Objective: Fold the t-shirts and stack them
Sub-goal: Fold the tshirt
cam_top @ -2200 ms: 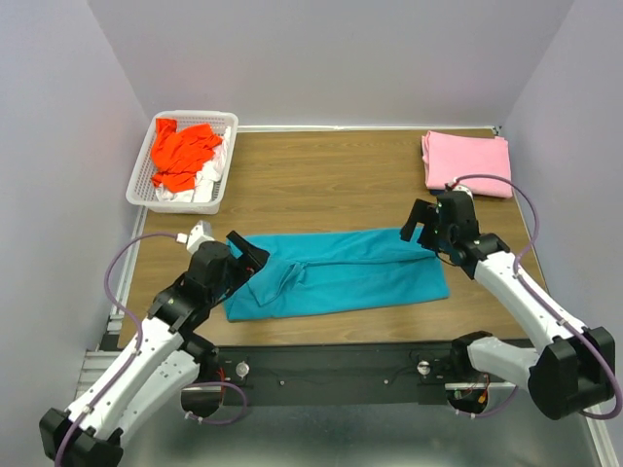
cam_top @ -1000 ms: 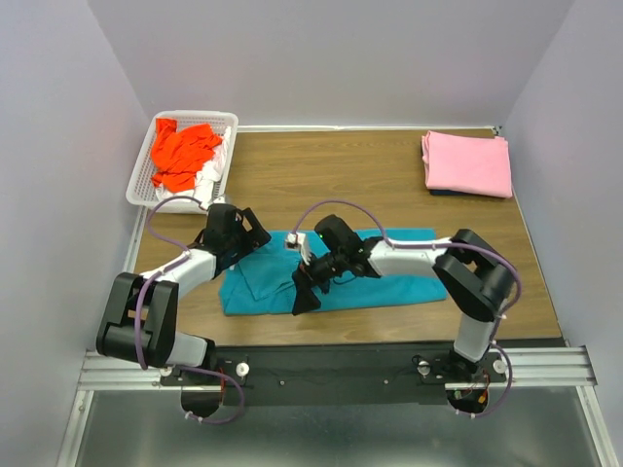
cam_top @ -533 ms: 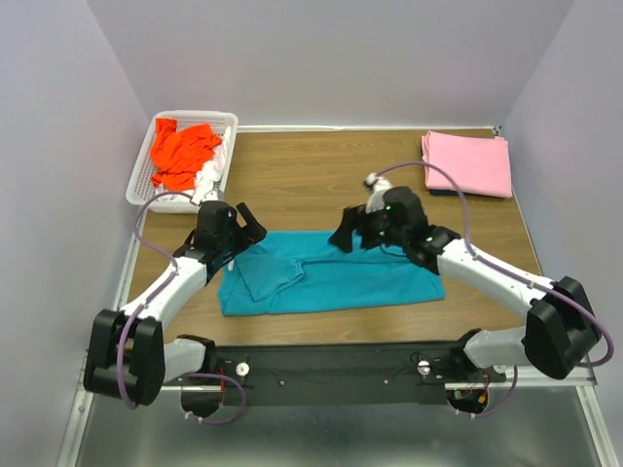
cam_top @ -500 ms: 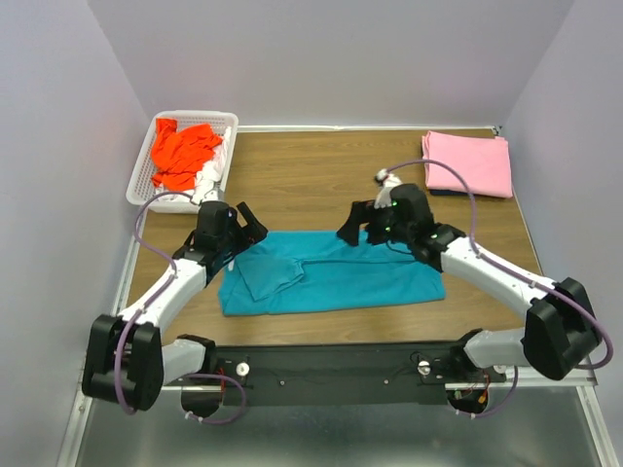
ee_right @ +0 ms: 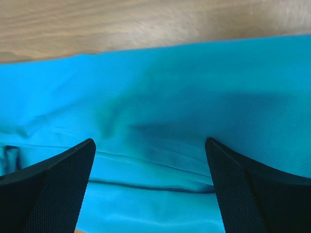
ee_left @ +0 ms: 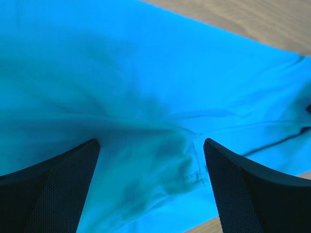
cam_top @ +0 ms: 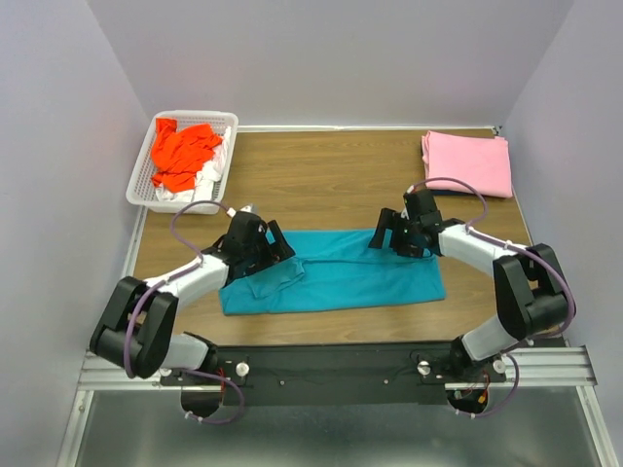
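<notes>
A teal t-shirt (cam_top: 336,277) lies folded into a long strip across the near middle of the table. My left gripper (cam_top: 275,251) hovers open over its left part, jaws wide, with only teal cloth (ee_left: 146,97) below them. My right gripper (cam_top: 387,236) is open above the strip's far edge right of centre, teal cloth (ee_right: 160,97) beneath it. A folded pink t-shirt (cam_top: 467,162) rests at the far right corner. An orange-red t-shirt (cam_top: 181,152) and a white one (cam_top: 202,185) lie crumpled in the basket.
The white lattice basket (cam_top: 143,180) stands at the far left corner of the wooden table (cam_top: 321,175). Grey walls close in on three sides. A metal rail (cam_top: 331,368) with both arm bases runs along the near edge.
The right gripper has moved left and nearer, now low over the teal strip's far edge. The left gripper has shifted right onto the strip's left part. Both stay open.
</notes>
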`<state>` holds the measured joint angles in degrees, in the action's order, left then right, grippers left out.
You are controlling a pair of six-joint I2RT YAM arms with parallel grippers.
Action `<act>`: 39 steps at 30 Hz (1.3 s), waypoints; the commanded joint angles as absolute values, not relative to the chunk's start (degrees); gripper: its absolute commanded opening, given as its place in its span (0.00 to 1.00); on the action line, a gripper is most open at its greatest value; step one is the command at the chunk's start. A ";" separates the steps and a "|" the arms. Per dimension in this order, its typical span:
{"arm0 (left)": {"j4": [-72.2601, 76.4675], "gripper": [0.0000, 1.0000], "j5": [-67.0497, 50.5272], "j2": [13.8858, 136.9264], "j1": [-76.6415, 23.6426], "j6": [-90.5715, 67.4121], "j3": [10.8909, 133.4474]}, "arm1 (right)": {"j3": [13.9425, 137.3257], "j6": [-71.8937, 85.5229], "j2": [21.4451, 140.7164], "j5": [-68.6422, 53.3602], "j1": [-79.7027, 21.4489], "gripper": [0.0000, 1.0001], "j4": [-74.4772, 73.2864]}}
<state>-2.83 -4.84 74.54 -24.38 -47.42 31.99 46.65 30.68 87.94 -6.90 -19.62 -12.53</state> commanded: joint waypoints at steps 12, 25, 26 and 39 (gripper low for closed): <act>-8.76 0.98 -7.56 118.89 -24.69 -39.73 75.63 | 33.50 27.78 80.87 -20.99 -20.03 1.00 -16.17; -18.47 0.98 -9.49 136.67 -27.16 -35.95 105.73 | 37.95 24.53 74.19 -23.11 -47.11 1.00 -20.56; -18.20 0.98 -9.84 136.32 -27.25 -35.34 105.91 | 38.75 24.17 73.31 -22.85 -47.02 1.00 -20.74; -22.24 0.98 -1.17 118.06 -27.25 -30.06 116.03 | 55.09 29.45 78.21 0.35 -37.54 1.00 -21.45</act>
<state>-20.62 -7.18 130.80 -27.14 -32.51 113.40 50.81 27.59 74.39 -5.87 -42.78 -20.29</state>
